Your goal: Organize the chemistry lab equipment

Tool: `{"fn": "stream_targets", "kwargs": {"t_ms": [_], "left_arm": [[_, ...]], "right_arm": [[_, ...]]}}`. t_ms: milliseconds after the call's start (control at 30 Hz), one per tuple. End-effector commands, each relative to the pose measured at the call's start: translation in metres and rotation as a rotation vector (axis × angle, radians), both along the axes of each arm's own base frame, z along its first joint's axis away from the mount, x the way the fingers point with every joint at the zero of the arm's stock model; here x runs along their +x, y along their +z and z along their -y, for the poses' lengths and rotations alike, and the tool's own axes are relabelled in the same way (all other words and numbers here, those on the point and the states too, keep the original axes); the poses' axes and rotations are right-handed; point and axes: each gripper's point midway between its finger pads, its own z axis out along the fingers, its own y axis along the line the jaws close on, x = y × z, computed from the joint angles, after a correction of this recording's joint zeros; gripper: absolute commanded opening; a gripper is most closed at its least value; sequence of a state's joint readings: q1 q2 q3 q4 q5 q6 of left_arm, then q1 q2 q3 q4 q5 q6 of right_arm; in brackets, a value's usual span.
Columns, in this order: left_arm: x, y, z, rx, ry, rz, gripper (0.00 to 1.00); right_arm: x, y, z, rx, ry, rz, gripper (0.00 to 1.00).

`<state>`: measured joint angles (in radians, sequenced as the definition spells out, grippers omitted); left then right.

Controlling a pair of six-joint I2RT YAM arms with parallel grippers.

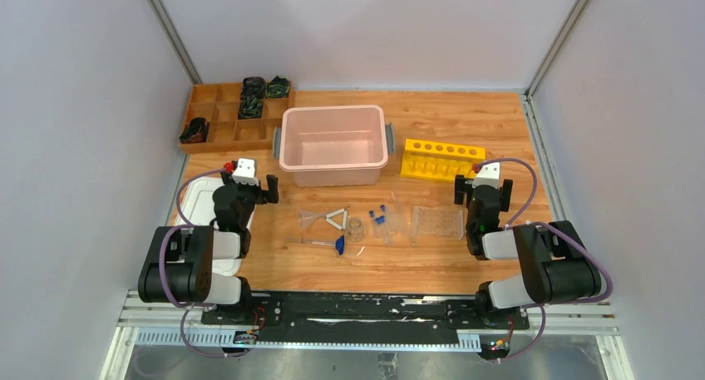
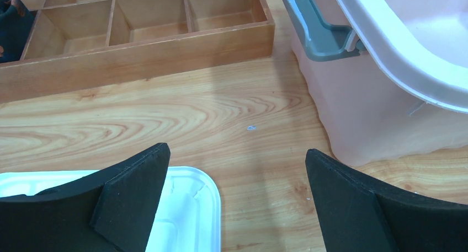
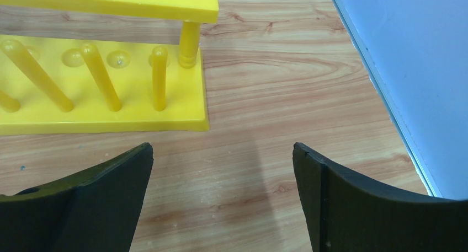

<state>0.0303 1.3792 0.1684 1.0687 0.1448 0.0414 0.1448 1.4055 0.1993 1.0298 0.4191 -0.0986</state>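
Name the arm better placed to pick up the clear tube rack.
Right, probably: the clear tube rack lies beside the open right gripper; the left gripper sits far off by the white tray.

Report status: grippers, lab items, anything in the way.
Left gripper open, empty, beside pink bin. Right gripper open, empty, beside yellow rack. Lab items loose mid-table, none gripped. Nothing blocking them.

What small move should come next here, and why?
Probably swing the left claw toward the clear plastic funnel. Both claws stand open and empty, the right claw over the wooden table by the yellow plastic tube rack, and the funnel lies loose on the table as the piece nearest the left arm.
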Motion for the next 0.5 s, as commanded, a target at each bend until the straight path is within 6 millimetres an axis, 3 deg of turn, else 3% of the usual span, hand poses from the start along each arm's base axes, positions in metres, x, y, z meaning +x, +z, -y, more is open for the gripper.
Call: {"fn": "stream_targets", "kwargs": {"t_ms": [0,467], "left_arm": [[0.0076,0.0158,-0.0017,0.004,0.011,0.055,1.0],[0.0069,0.0205,0.0008,0.006,-0.004,0.077,1.0]], "right_arm": [[0.0056,0.0096,0.005,0.008,-0.023,0.037,1.0],[0.0052,0.0113,0.0113,0.019,-0.058,0.045,1.0]]}}
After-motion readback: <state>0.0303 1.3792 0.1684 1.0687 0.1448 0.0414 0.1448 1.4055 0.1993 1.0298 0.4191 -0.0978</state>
